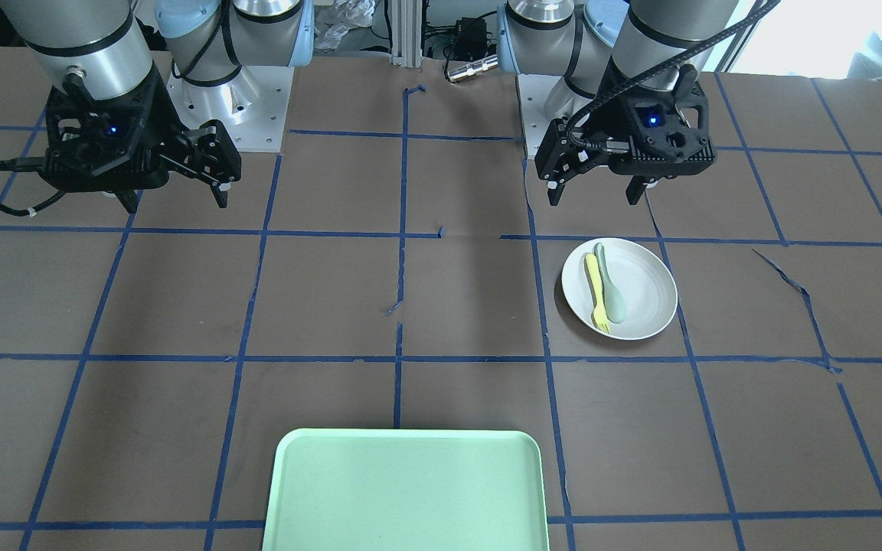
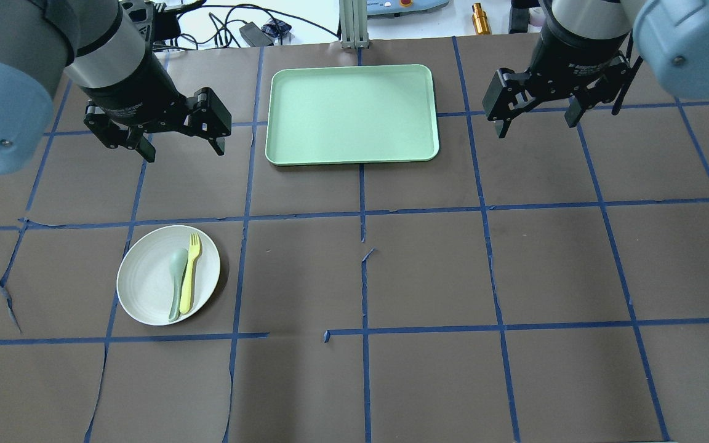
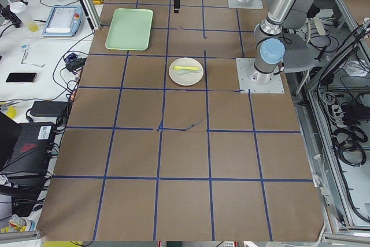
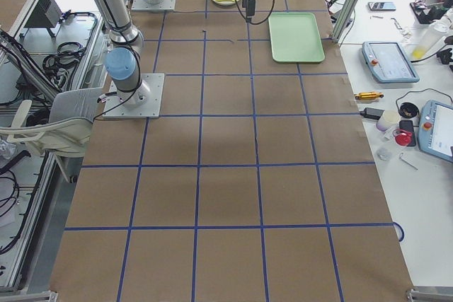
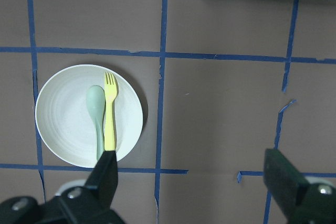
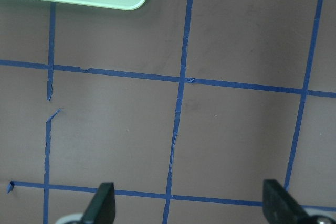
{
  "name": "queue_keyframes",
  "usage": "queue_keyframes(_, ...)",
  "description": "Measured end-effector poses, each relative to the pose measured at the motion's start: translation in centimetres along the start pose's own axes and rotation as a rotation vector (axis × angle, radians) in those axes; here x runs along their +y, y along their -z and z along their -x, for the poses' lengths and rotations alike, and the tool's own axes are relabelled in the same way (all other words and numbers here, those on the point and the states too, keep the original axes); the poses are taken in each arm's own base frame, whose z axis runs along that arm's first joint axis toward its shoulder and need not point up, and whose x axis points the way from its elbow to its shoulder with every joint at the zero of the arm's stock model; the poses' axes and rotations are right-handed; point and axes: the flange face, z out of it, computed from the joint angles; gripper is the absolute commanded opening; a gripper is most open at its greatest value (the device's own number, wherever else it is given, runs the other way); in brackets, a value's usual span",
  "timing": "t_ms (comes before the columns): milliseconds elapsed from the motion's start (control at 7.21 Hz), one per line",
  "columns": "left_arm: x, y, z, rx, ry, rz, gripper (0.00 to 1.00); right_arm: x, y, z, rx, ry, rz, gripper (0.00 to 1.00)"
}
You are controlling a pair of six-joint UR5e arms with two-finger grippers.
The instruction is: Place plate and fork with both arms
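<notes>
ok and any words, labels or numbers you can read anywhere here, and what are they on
No text reads clearly in any view.
White print on the body of the left gripper and of the right gripper: too blurred to read.
On the plate, fork, spoon and tray: no markings visible.

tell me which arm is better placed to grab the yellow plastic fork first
Left. The slim yellow plastic fork lies on the round off-white plate on the left arm's side, in its wrist view just ahead of its open fingers. The right arm's fingers hang across the table.
</notes>
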Motion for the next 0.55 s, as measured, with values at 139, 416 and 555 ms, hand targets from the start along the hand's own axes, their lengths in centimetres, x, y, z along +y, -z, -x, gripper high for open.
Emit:
queue_keyframes(139, 0.08, -0.02, 0.00, 0.000, 0.000, 0.000, 1.00, -0.06, -0.06, -0.01, 0.000, 0.000, 0.000, 1.00)
queue_keyframes(416, 0.20, 0.00, 0.02, 0.000, 0.000, 0.001, 1.00, -0.03, 0.13, -0.01, 0.001, 0.000, -0.007, 1.00)
queue_keyframes(555, 0.24, 0.01, 0.03, -0.001, 0.000, 0.002, 1.00, 0.04, 0.26, 0.02, -0.001, 0.001, -0.012, 1.00)
